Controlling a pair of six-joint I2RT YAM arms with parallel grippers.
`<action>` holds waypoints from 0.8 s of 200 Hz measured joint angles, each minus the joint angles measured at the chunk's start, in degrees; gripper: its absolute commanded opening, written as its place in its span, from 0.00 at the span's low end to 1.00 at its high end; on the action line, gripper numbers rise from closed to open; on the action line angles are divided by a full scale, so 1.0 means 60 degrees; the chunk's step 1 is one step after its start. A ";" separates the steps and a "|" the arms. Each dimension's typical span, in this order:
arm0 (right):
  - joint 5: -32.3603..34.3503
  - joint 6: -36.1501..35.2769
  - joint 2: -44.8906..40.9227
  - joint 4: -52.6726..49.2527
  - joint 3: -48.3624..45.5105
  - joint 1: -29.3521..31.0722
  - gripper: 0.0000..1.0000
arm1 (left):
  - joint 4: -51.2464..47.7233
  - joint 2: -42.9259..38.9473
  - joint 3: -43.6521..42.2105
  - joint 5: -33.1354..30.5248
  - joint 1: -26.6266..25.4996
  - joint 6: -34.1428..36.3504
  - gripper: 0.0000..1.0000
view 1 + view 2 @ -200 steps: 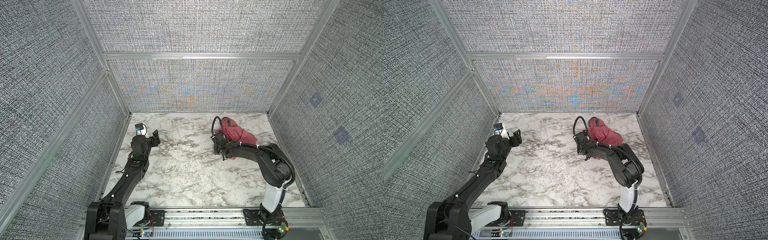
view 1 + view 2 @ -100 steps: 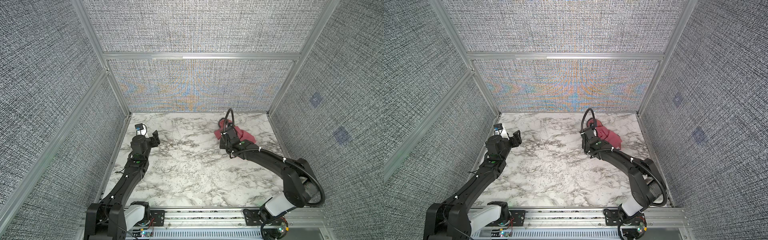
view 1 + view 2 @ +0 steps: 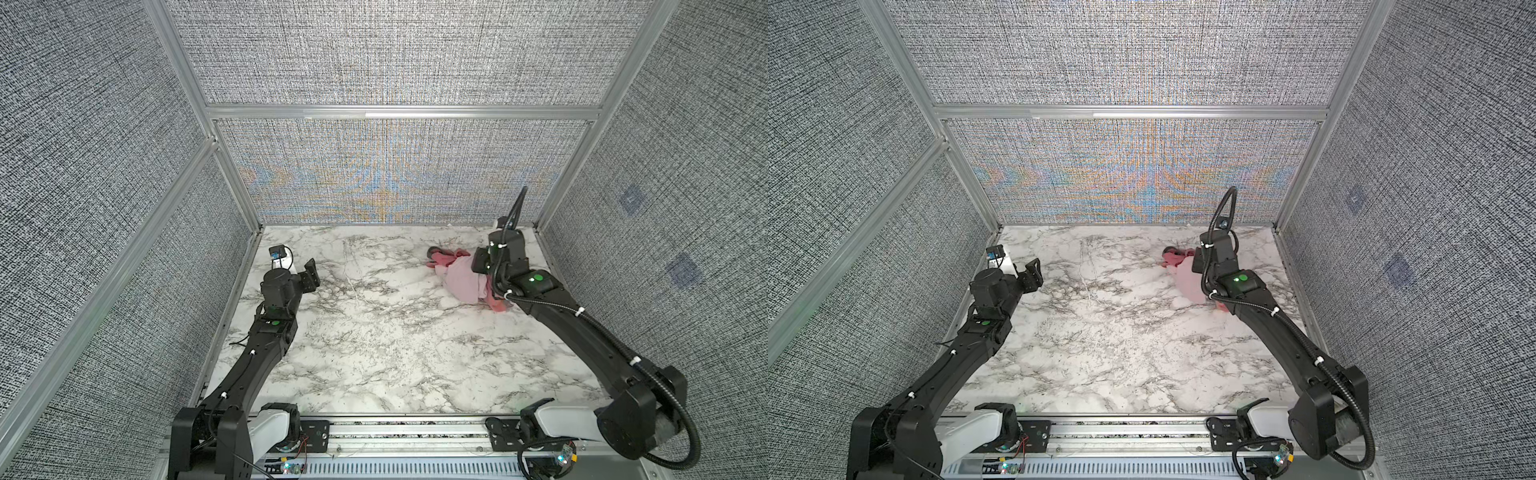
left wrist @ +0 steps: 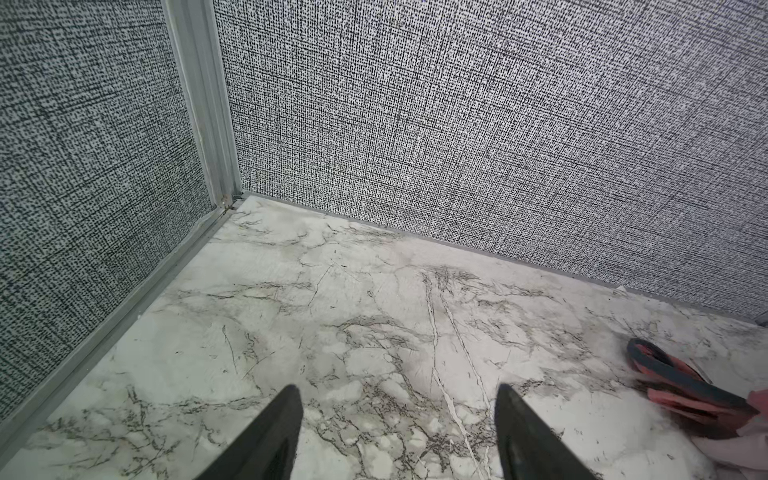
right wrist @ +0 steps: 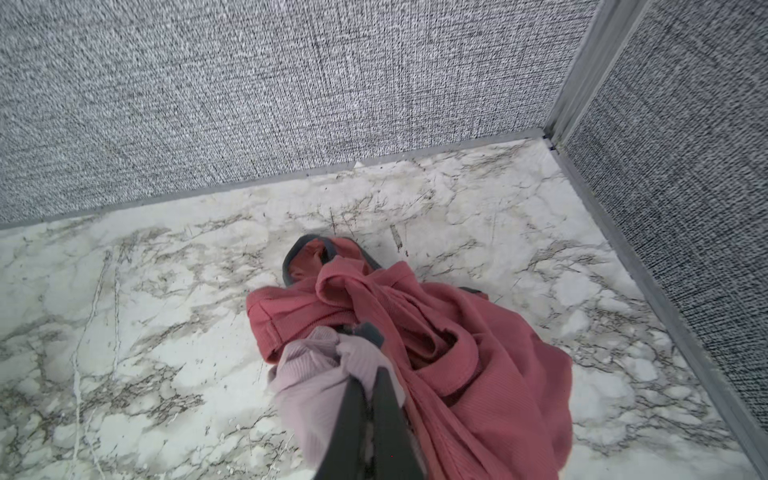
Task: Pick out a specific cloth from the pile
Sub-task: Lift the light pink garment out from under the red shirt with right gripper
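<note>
Since a second ago the cloth (image 5: 328,386) has come out pale pink at the edge of the pile (image 3: 455,272), as the right arm swung from mid-counter toward the far right corner. Grip: right pincer (image 5: 370,386) clamped together on a bunched fold of it. The remainder lies against the coral-red garment (image 5: 478,353) on the counter (image 3: 374,353), near the back wall.

Judgement: lift steadily, away from the garment; watch for red folds dragging along.

Right arm stretched long and raised, wrist above the pile. Left pincer (image 4: 399,390) apart, empty, parked far left.
</note>
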 measured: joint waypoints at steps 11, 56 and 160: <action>-0.0157 -0.0135 -0.0117 -0.0076 0.0197 -0.0084 0.00 | 0.0000 -0.0004 0.0018 0.0000 0.0000 0.0007 0.75; -0.1315 -0.0419 -0.0554 -0.0404 0.1202 -0.0342 0.00 | -0.0007 -0.0004 0.0091 0.0000 0.0000 0.0025 0.75; -0.6266 -0.0393 -0.0208 -0.0820 0.3865 0.0124 0.00 | -0.0838 -0.0404 0.0572 -0.0011 0.0000 -0.0015 0.75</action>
